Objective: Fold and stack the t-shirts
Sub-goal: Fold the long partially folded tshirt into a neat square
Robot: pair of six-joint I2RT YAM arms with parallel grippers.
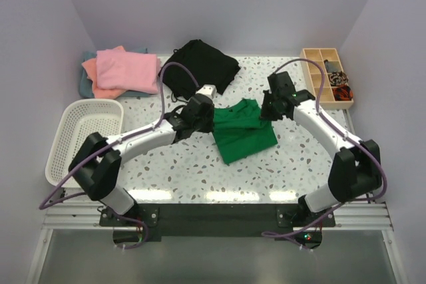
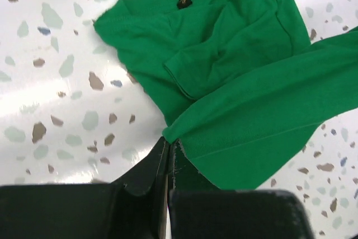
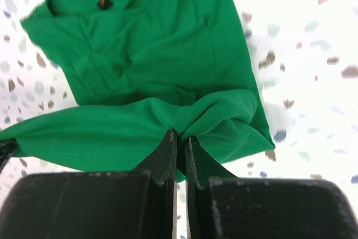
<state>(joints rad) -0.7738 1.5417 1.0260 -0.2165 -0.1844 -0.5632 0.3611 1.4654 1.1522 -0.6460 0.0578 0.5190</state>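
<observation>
Going left to right from the overhead cam: the white mesh basket [image 1: 86, 139] sits at 9 o'clock on the speckled worktop [image 1: 166, 167]. At about 10 o'clock behind it is a stack of tees. The pink t-shirt [image 1: 130, 71] is on top, the salmon-orange t-shirt [image 1: 88, 66] pokes out under it, and the grey-teal t-shirt [image 1: 84, 86] is at the bottom. No print or logo shows on any of them. At 12 o'clock there's a bunched-up black cloth [image 1: 203, 64], also plain.

The green t-shirt [image 1: 243, 134] lies dead centre on the worktop between the two arms, rumpled and partly doubled over itself. The left fingers [image 2: 164, 158] are clenched on its hem edge, at the shirt's 10 o'clock corner seen from above. The right fingers [image 3: 171, 152] are pinched tight on a bunched fold at roughly its 1 o'clock corner.

The only label I can find is a small dark neck tag [image 2: 184, 1] inside the green shirt's collar. It has a yellowish mark on it, but it's too tiny to read in either wrist cam.

Over at 2 o'clock is a wooden divided tray [image 1: 313, 54] with some small dark and red bits in its right-hand compartments. I can't make out what they are.
</observation>
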